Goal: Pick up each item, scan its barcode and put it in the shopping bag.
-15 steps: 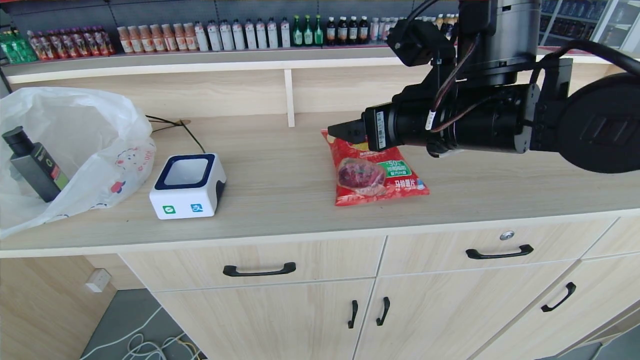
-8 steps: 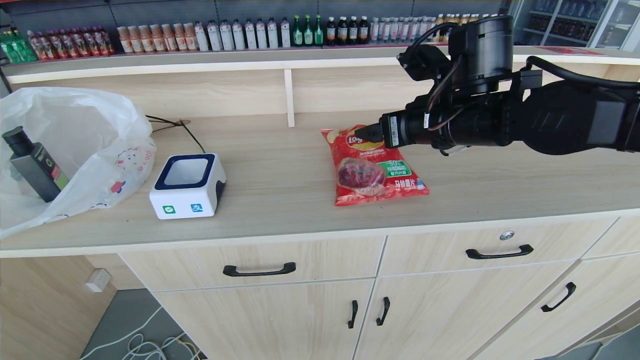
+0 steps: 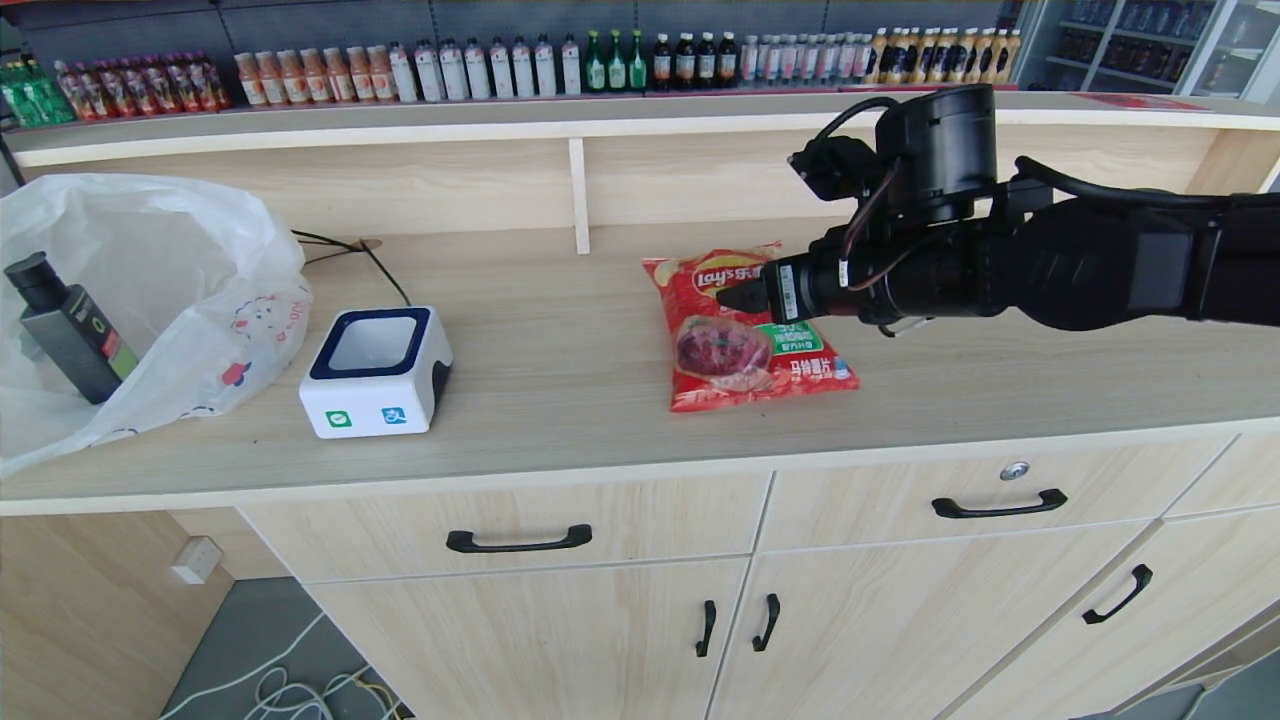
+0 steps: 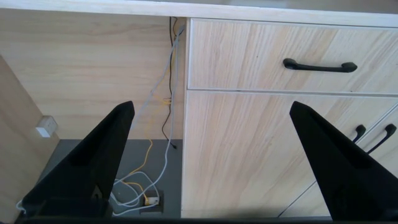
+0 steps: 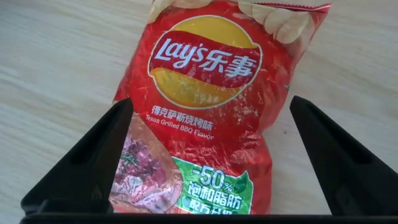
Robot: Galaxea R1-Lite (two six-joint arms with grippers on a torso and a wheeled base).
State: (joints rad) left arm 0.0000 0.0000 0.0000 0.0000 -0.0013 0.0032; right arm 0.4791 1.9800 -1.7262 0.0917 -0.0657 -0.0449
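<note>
Far left: shopping bag [image 3: 150, 290] lies slumped open on the table [image 3: 560, 420] with a dark bottle [image 3: 68, 330] already inside it. No change there over the last second. So one item looks done, by my read.

Left gripper [image 4: 211, 104] has its fingers apart and holds nothing. It points at the cabinet fronts [image 4: 280, 56] below the table edge, well away from the work.

Scanner [image 3: 375, 372] sits just right of the shopping bag, window up, in the same spot as before.

Chips bag [image 3: 745, 335] lies flat, face up, right of centre on the table, top edge toward the far side. It has not shifted or lifted.

What changed is the right arm. A second ago it was high, with the right gripper [image 3: 738, 297] above the far-left corner of the chips bag. It has since dropped low and its tip has slid to the right and nearer, over the upper-middle of the pack. In the right wrist view the right gripper [image 5: 210, 99] has its fingers spread, one either side of the pack, nothing clamped. I can't tell whether the tips touch the foil yet.

Meaning: this is the approach for the second pick, and the grasp is not closed. Closing, lifting, scanning and bagging are all still to do. The barcode is probably on the underside, so the pack likely needs turning at the scanner. The foil is puffy and slick and may slip in a shallow pinch.
</note>
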